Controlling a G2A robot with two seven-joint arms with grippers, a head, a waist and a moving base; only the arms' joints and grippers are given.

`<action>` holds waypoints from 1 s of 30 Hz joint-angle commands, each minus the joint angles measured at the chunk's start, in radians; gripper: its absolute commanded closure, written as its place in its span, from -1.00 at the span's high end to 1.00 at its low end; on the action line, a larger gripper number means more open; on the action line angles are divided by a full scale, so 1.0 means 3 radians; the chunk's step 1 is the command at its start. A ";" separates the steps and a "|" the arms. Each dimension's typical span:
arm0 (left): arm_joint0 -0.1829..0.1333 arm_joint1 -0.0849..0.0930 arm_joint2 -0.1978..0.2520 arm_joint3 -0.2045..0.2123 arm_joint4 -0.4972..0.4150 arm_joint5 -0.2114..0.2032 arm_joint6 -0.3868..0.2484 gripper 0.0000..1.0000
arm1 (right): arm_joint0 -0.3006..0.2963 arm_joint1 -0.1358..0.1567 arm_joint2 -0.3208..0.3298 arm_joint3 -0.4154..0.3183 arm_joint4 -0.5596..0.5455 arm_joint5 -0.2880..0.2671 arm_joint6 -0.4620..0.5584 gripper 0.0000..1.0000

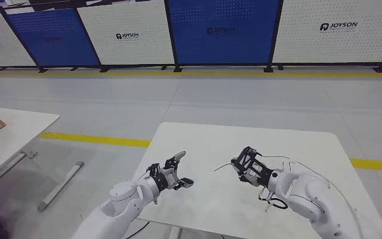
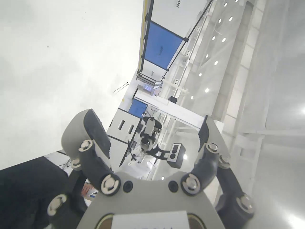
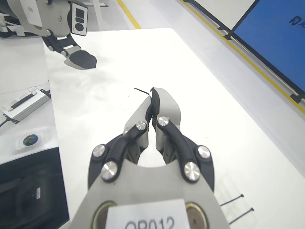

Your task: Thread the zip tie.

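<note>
My right gripper (image 3: 152,96) is shut on a thin black zip tie (image 3: 142,91), and a short curved end pokes out past the fingertips. From above, this gripper (image 1: 239,165) hovers over the middle of the white table (image 1: 203,209) with the zip tie's tail (image 1: 223,167) pointing toward the other arm. My left gripper (image 1: 184,169) is held open a short way from it, with nothing between its fingers (image 2: 95,129). The right wrist view catches one dark left fingertip (image 3: 82,60) across the table.
Spare black zip ties (image 3: 234,199) lie on the table by the right arm, also seen as spare zip ties (image 2: 121,88). A grey box (image 3: 23,102) sits on a lower surface beside the table. A second white table (image 1: 24,128) stands off to the left.
</note>
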 commanded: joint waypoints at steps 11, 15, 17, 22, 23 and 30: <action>-0.0040 -0.0019 0.0024 0.0022 0.0049 0.0000 0.0012 1.00 | -0.0003 -0.0005 -0.0009 -0.0062 -0.0134 0.0000 -0.0078 -1.00; -0.0125 0.0001 0.0204 0.0069 0.0022 0.0000 0.0014 1.00 | 0.0059 0.0004 -0.0118 -0.0212 -0.0576 0.0000 -0.0186 -1.00; -0.0172 0.0025 0.0267 0.0087 -0.0032 0.0000 0.0091 1.00 | 0.0113 0.0015 -0.0204 -0.0268 -0.0717 0.0000 -0.0180 -1.00; -0.0315 0.0046 0.0479 -0.0001 -0.0244 0.0000 0.0402 1.00 | 0.0307 -0.0005 -0.0397 -0.0174 -0.0875 0.0000 -0.0245 -1.00; -0.0315 0.0046 0.0479 -0.0001 -0.0244 0.0000 0.0402 1.00 | 0.0317 -0.0007 -0.0410 -0.0168 -0.0872 0.0000 -0.0259 -1.00; -0.0315 0.0046 0.0479 -0.0001 -0.0244 0.0000 0.0402 1.00 | 0.0317 -0.0007 -0.0410 -0.0168 -0.0872 0.0000 -0.0259 -1.00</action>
